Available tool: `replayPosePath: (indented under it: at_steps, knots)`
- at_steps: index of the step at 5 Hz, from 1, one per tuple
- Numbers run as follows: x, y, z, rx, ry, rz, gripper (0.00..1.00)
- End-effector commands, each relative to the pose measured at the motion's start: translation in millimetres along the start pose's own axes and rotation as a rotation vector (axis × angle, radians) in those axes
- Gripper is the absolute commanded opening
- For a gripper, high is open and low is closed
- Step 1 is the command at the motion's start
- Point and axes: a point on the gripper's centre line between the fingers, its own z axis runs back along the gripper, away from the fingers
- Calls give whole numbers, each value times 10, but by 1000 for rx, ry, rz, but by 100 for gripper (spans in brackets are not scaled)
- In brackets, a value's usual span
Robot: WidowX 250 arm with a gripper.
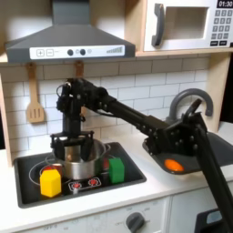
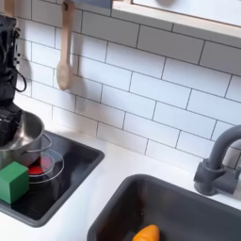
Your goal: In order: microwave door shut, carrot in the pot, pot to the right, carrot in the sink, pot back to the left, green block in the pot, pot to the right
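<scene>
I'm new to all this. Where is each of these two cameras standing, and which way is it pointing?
First exterior view: in front of the toy kitchen, facing the back wall; it takes in the microwave door, the stovetop, the sink and most of the black arm, its gripper down at the pot.
Second exterior view: close in and looking down across the counter toward the tiled wall; the gripper sits at its left edge.
Both exterior views share the green block, the carrot, pot and sink.
</scene>
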Motion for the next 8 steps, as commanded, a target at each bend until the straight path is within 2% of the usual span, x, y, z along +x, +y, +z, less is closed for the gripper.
replayPosePath:
  at_steps: [1,2,3,5,6,7,8]
  knots:
    - [-74,-24,181,-45,-31,24,100]
    - [-131,-24,219,-67,-48,54,100]
    - [-253,13,418,-45,-86,62,100]
    - [-409,122,442,-17,-75,70,100]
    - [-500,273,422,20,-76,70,100]
    - [-585,344,397,38,-75,76,100]
    - [-639,404,379,45,-69,86,100]
